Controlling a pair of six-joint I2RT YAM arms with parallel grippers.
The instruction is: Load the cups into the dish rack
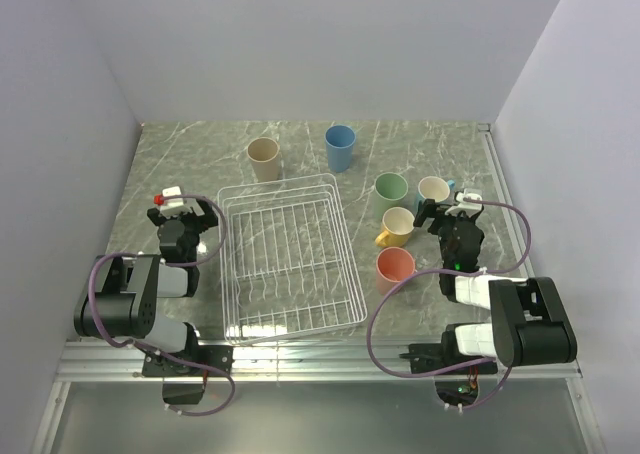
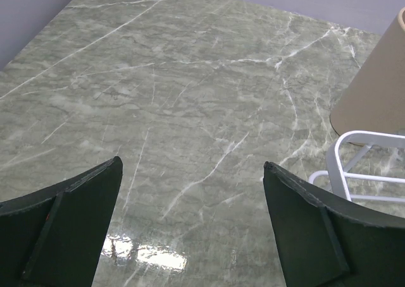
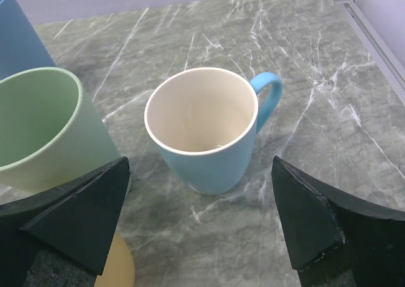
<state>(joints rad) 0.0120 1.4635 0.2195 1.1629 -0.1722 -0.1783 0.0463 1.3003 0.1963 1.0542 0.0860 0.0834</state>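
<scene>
I'm seeing the green cup standing just beside the light-blue mug; right fingers are hovering wide open, empty, left fingers likewise.

We see a desk of grey-green marble veined in white, and a dish rack of white wire. The tumblers are a beige cup, a blue cup, a green cup and a salmon-pink cup. Beside the yellow mug, the light-blue mug is cream inside. The left hand and right hand are black.
</scene>
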